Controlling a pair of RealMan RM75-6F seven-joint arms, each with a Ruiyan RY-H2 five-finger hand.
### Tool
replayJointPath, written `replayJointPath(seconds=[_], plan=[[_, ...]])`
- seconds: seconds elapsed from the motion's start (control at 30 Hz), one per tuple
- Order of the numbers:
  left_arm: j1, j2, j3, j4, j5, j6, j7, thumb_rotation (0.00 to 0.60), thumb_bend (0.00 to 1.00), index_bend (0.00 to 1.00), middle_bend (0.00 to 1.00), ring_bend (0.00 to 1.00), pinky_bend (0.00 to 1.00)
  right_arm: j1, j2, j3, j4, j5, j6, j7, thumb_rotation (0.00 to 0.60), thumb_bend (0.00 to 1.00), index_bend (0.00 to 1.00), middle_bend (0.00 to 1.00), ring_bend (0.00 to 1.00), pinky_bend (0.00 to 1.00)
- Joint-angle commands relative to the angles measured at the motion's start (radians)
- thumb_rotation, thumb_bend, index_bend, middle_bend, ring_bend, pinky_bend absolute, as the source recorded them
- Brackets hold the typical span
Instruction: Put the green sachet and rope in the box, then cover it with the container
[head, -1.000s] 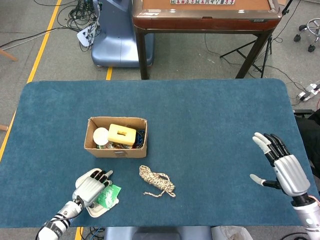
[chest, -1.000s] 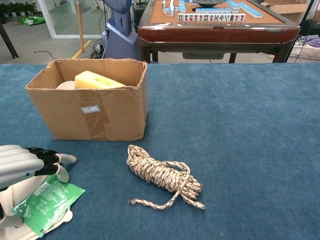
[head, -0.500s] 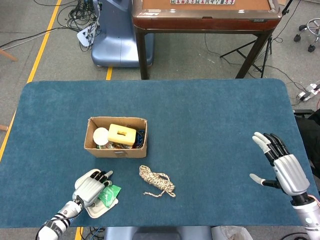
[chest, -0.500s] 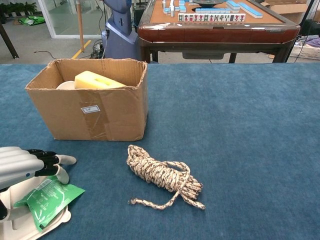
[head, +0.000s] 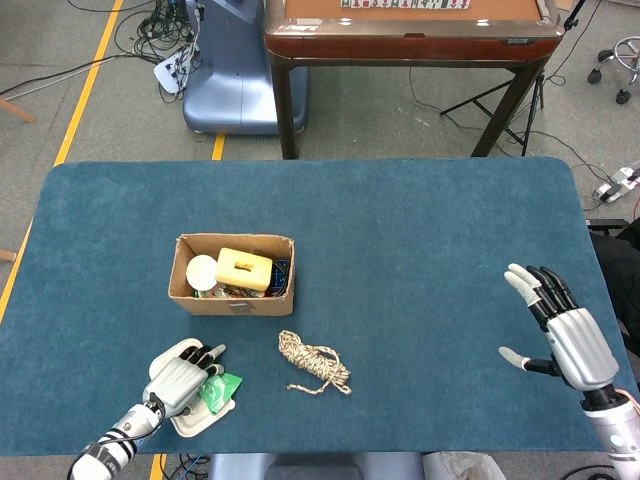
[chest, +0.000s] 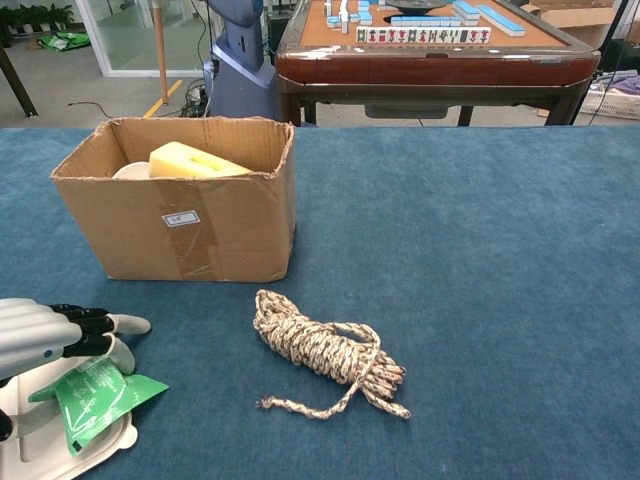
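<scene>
The green sachet (head: 219, 391) (chest: 95, 396) lies on a white container (head: 196, 421) (chest: 80, 456) near the table's front left edge. My left hand (head: 180, 378) (chest: 45, 335) sits over its near end, thumb low at the left, pinching it so that it bunches and its right corner lifts. The coiled rope (head: 313, 362) (chest: 325, 350) lies loose on the cloth to the right of the sachet, in front of the cardboard box (head: 232, 240) (chest: 190, 215). My right hand (head: 565, 335) hovers far right with fingers spread and nothing in it.
The box holds a yellow block (head: 243, 268) (chest: 190, 160), a white cup (head: 202, 270) and other small items. A wooden mahjong table (head: 410, 30) stands beyond the far edge. The blue table cloth (head: 420, 260) stretches between rope and right hand.
My left hand has drawn slightly toward the front left, and the sachet has bunched up and shifted with it. Rope, box and right hand have stayed put.
</scene>
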Motion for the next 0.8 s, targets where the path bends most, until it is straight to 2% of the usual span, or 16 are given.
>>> replayJointPath(seconds=[0.03,0.2,0.6,0.8], plan=[[0.005,0.013,0.011,0.002,0.027,0.0,-0.032,0.6,0.6,0.33,0.0,0.0,0.07,0.0,0.0,0.0,0.0,0.0,-0.001,0.0,0.6,0.0,0.02,0.04,0.0,0.04],[0.007,0.025,0.016,0.007,0.052,-0.003,-0.079,0.6,0.73,0.33,0.0,0.0,0.07,0.001,-0.003,0.001,0.0,0.001,-0.004,-0.003,0.6,0.0,0.03,0.04,0.0,0.04],[0.02,0.035,0.027,0.03,0.143,0.003,-0.192,0.6,0.9,0.37,0.0,0.0,0.12,0.003,-0.004,0.002,0.0,0.002,-0.013,-0.004,0.6,0.0,0.03,0.04,0.0,0.04],[0.026,0.029,0.028,0.051,0.168,0.01,-0.21,0.6,0.91,0.4,0.0,0.0,0.15,0.005,-0.005,0.003,0.0,0.006,-0.018,-0.005,0.6,0.0,0.03,0.04,0.0,0.04]])
